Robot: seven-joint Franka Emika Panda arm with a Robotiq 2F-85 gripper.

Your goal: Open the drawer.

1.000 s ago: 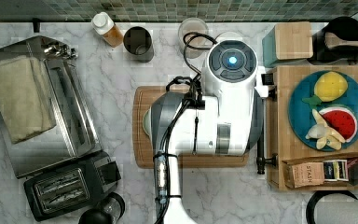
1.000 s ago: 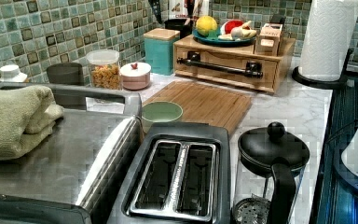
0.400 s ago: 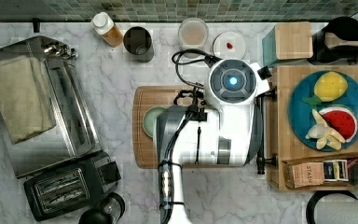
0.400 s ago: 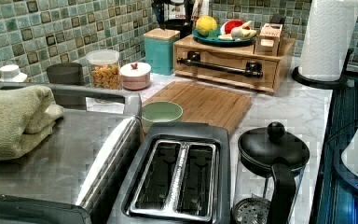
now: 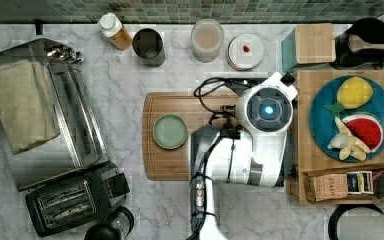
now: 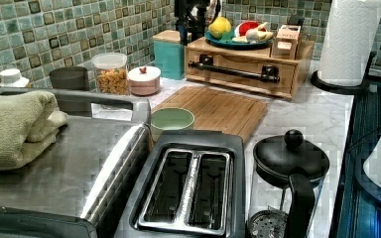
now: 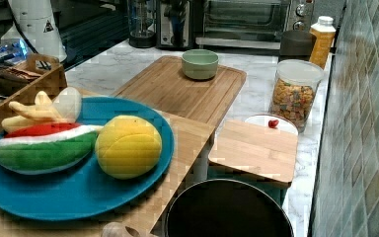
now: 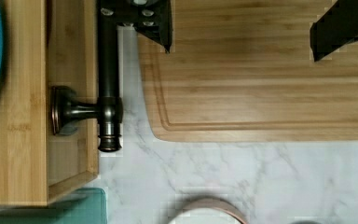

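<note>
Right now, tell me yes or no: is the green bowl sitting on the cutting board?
Yes, the green bowl rests on the cutting board near its left end in the top view.

The arm (image 5: 260, 135) is shifting toward the top view's right, across the cutting board (image 5: 180, 107) to the drawer (image 6: 238, 69), uncovering the green bowl (image 5: 170, 131) and the jars behind. In the left view something dark, probably the gripper (image 6: 193, 15), is coming in above the teal box (image 6: 170, 52).
</note>
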